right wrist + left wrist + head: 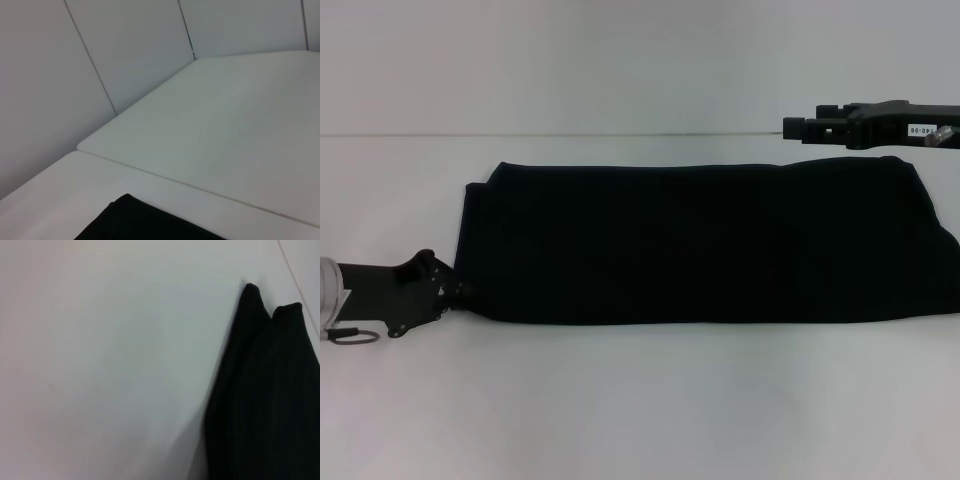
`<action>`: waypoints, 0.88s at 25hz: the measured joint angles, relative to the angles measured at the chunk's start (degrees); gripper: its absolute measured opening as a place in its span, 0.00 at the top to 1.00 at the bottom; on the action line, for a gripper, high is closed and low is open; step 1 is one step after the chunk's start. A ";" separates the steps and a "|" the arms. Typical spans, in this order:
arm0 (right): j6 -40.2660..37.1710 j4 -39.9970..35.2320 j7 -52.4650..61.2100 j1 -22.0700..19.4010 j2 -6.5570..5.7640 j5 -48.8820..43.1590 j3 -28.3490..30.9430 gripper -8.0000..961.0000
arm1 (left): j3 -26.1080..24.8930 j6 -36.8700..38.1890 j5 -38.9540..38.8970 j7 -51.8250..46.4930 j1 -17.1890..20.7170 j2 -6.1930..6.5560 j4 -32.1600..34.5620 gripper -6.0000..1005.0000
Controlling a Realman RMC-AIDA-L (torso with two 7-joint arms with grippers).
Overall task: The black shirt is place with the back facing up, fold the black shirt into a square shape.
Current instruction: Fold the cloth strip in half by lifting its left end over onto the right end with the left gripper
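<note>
The black shirt [700,240] lies flat on the white table [640,400] as a long band running left to right, its sides folded in. My left gripper [460,290] rests low at the band's near-left corner, touching its edge. In the left wrist view, a folded end of the shirt [270,400] shows with two rounded corners. My right gripper [788,128] hovers above the table beyond the shirt's far edge on the right, apart from the cloth. A corner of the shirt [135,222] shows in the right wrist view.
White tabletop stretches in front of and behind the shirt. A seam [200,190] joins two table sections near the back wall [125,50]. The shirt's right end reaches the picture's right edge in the head view.
</note>
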 joint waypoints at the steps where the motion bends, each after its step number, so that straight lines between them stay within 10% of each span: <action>1: 0.01 0.00 0.00 0.00 0.00 0.00 -0.01 0.21 | 0.00 -0.11 0.01 0.16 0.05 -0.03 0.00 0.69; 11: 1.09 0.07 0.00 -0.03 0.50 0.00 0.22 0.21 | -3.20 -0.48 -3.70 8.80 1.59 -0.33 -0.21 0.98; 22: 5.60 0.45 0.00 0.26 2.31 3.23 0.08 0.21 | -11.51 5.69 -7.37 23.37 8.55 0.19 7.80 0.98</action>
